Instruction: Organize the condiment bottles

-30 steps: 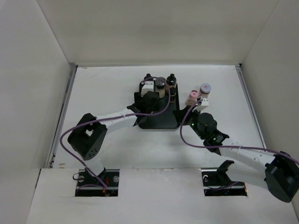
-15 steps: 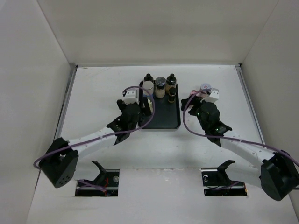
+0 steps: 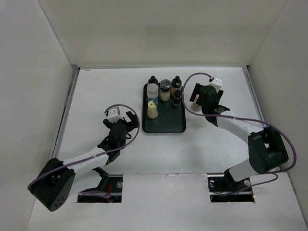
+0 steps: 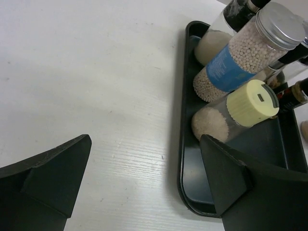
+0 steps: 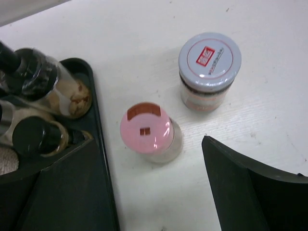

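The black tray [image 3: 166, 126] holds several condiment bottles: a yellow-capped one [image 3: 152, 110] [image 4: 240, 108], a blue-labelled silver-capped one [image 4: 245, 55], and black-capped ones [image 3: 176, 82]. A pink-capped bottle [image 5: 147, 130] and a grey-lidded jar [image 5: 209, 67] stand on the table just right of the tray [image 5: 103, 159]. My right gripper [image 5: 154, 192] [image 3: 198, 96] hovers open above the pink-capped bottle, which sits between its fingers, untouched. My left gripper [image 4: 144, 178] [image 3: 131, 120] is open and empty over bare table at the tray's near left corner [image 4: 182, 159].
White walls close in the table on the left, the far side and the right. Purple cables loop off both arms [image 3: 120, 107]. The near half of the tray has bare floor [image 4: 260, 144].
My left gripper let go of the yellow-capped bottle in the tray and drew back to the near left. My right gripper opened and moved farther back over the pink-capped bottle.
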Robot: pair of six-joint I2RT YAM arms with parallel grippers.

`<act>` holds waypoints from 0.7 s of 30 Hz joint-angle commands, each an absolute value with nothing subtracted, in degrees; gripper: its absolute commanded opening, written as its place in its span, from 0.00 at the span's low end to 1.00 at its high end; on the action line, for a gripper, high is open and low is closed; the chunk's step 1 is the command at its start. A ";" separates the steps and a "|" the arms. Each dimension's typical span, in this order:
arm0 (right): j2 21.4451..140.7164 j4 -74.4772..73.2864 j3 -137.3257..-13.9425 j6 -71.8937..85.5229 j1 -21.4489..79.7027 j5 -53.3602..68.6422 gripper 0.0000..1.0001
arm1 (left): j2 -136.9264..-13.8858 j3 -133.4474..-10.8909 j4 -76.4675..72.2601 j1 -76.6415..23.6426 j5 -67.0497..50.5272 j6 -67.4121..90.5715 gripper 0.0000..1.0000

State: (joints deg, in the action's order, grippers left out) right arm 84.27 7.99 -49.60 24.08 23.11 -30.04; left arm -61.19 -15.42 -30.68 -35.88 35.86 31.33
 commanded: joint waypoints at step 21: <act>80.44 0.46 -56.08 19.51 25.43 -34.01 0.40 | -61.09 -13.45 -37.62 -30.98 27.16 38.93 1.00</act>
